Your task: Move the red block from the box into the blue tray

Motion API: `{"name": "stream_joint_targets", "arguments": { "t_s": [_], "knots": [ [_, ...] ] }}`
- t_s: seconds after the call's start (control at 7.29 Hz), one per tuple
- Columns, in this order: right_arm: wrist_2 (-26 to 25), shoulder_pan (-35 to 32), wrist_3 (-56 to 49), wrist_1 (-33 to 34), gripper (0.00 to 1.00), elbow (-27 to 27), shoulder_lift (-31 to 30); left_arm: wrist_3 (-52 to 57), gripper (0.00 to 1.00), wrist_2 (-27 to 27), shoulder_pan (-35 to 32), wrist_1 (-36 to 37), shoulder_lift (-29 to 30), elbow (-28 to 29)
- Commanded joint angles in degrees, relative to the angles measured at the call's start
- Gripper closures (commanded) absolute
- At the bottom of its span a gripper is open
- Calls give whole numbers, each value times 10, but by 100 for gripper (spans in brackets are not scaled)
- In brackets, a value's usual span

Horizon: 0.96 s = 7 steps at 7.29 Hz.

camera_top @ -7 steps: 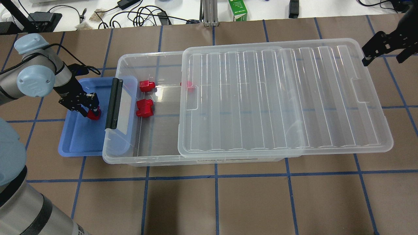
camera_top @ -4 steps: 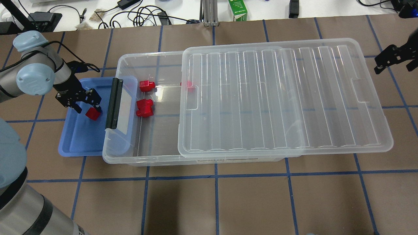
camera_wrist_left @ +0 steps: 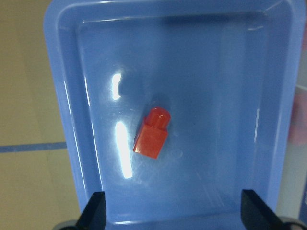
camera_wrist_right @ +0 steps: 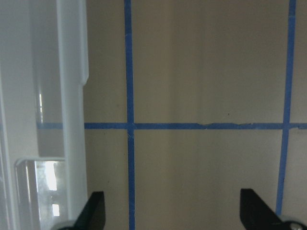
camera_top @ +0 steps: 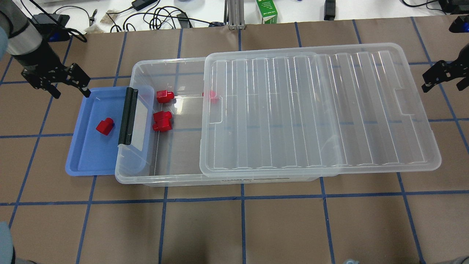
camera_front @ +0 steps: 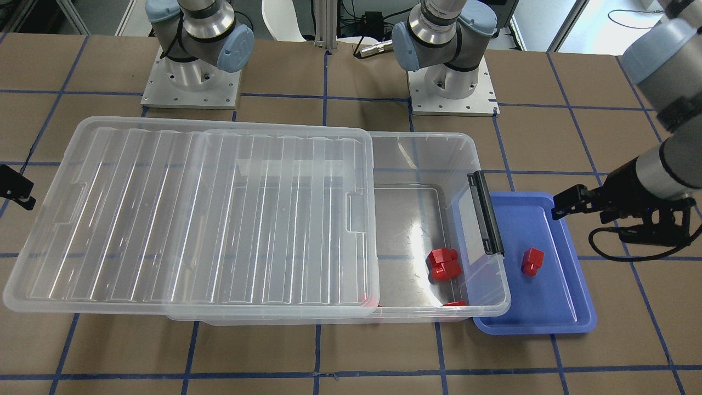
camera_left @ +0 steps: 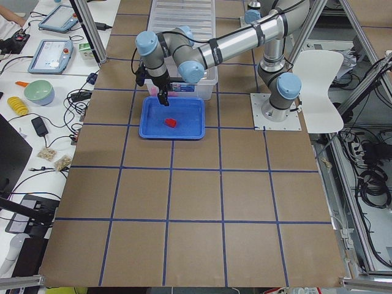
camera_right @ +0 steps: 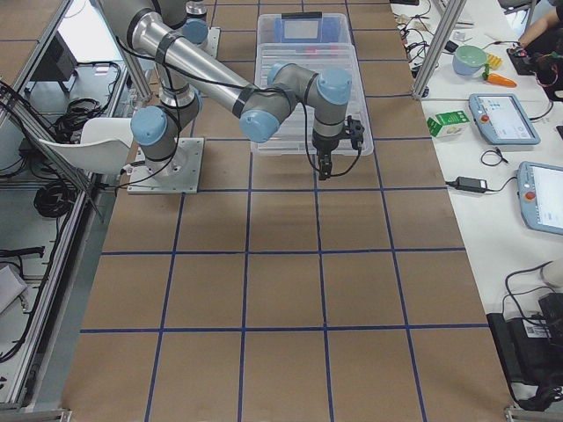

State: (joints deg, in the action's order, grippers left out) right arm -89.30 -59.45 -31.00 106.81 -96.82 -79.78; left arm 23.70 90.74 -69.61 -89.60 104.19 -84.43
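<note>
The small red block (camera_top: 105,126) lies loose in the blue tray (camera_top: 88,154), which is tucked under the left end of the box (camera_top: 165,64). The block also shows in the left wrist view (camera_wrist_left: 152,134) and the front view (camera_front: 532,260). My left gripper (camera_top: 72,94) is open and empty, raised over the tray's far left corner. My right gripper (camera_top: 442,87) is open and empty, beyond the right edge of the clear lid (camera_top: 318,110). The right wrist view shows only the lid edge and table between its fingertips.
The lid is slid right, leaving the box's left end open. Inside lie a small red block (camera_top: 165,96), a chunky red double block (camera_top: 162,121) and a red piece under the lid edge (camera_top: 210,95). The black latch bar (camera_top: 127,116) overhangs the tray. A green carton (camera_top: 266,11) and cables sit behind.
My left gripper opened and let go of the red block in the tray, then rose and drew back to the far left. My right gripper came down and moved right and nearer.
</note>
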Motion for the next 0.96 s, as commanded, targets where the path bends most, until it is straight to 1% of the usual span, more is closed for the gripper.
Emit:
{"name": "stream_joint_targets", "arguments": {
  "t_s": [0.0,0.27,0.41,0.69,0.82],
  "knots": [
    [0,0,2,-3,0,-32,0,-48,0,5,-56,-69,-65,37],
    [0,-4,10,2,0,-37,-5,-127,0,-2,-112,-96,-123,24],
    [8,-6,19,1,0,-36,-6,-133,0,-9,-135,-97,-140,21],
    [10,-21,20,0,0,-37,-8,-168,0,-13,-155,-92,-125,3],
    [10,-46,28,1,0,-37,-9,-201,0,-11,-173,-89,-143,-30]
  ]
}}
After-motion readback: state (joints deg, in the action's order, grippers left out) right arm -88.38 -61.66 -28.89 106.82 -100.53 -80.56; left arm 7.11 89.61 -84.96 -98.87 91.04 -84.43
